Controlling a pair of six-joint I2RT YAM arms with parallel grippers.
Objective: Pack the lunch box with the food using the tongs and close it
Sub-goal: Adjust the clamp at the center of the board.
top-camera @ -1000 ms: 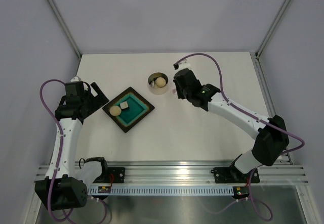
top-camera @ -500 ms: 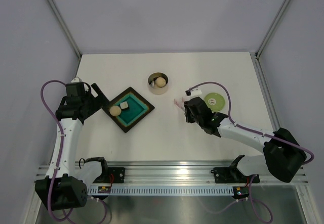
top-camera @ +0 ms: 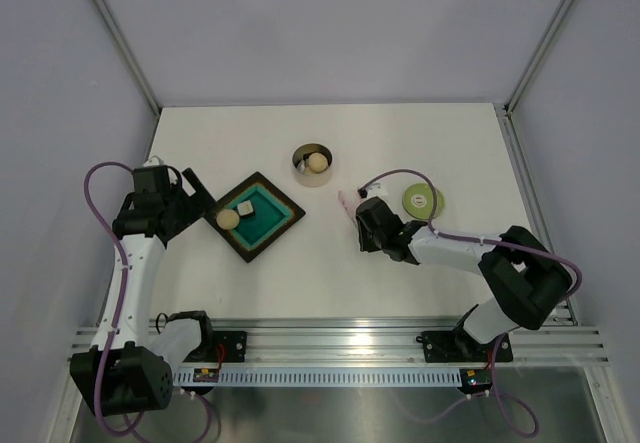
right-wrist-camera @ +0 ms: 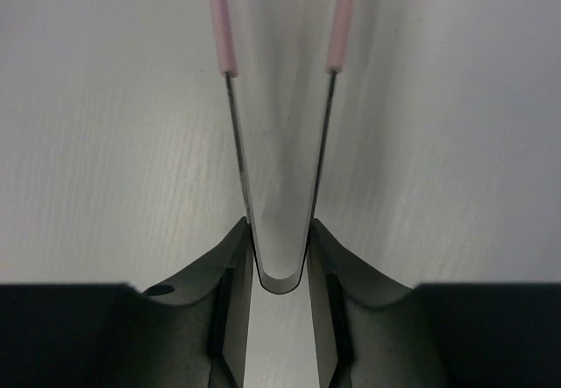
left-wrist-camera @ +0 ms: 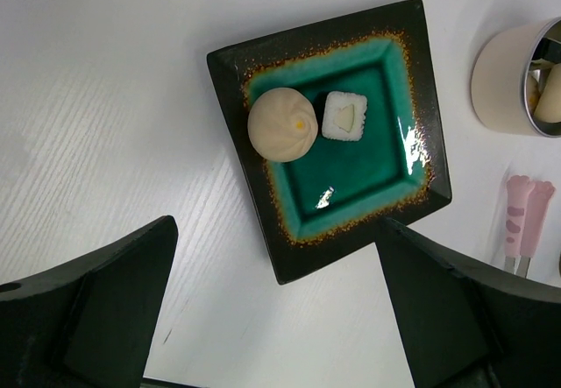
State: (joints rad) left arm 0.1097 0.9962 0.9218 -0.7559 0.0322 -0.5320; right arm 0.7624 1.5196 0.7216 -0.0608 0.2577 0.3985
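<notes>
Tongs (right-wrist-camera: 219,20): the spring bend is pinched in the right tool (right-wrist-camera: 278,228), whose fingers sit narrow and press on either side. The legs are spread, the pink tips are bare, and nothing is carried.
Long axis: it runs from the right tool toward the far left. The tips aim roughly at the lunch box (left-wrist-camera: 501,77), not at the tray (left-wrist-camera: 237,64).
Lunch box: a lidless steel tin standing on the table (top-camera: 420,133) toward the far side, with one dough ball (top-camera: 317,162) already inside.
Food to fetch: a second dough ball (left-wrist-camera: 281,123) and a pale cube (left-wrist-camera: 344,115) sit just beside each other on the teal floor of the tray.
Bearing that matters: the tray lies to the left of the tong tips, well apart from them, with bare table between. The tin is the nearer of the two to the tips. My read is that the next pick needs the tongs swung left, off their present line, before they dip.
Nearer arm: the left tool (left-wrist-camera: 275,230) hangs over the tray, wide and holding nothing. It is much closer to the food but has no tongs, so I expect the reach falls to the right arm.
Lid (top-camera: 422,201): a light-green disc lying flat on the table just to the right of the right tool and well apart from the tin.
Stage: packing looks partly done, with two pieces to move and the closing not yet begun.
</notes>
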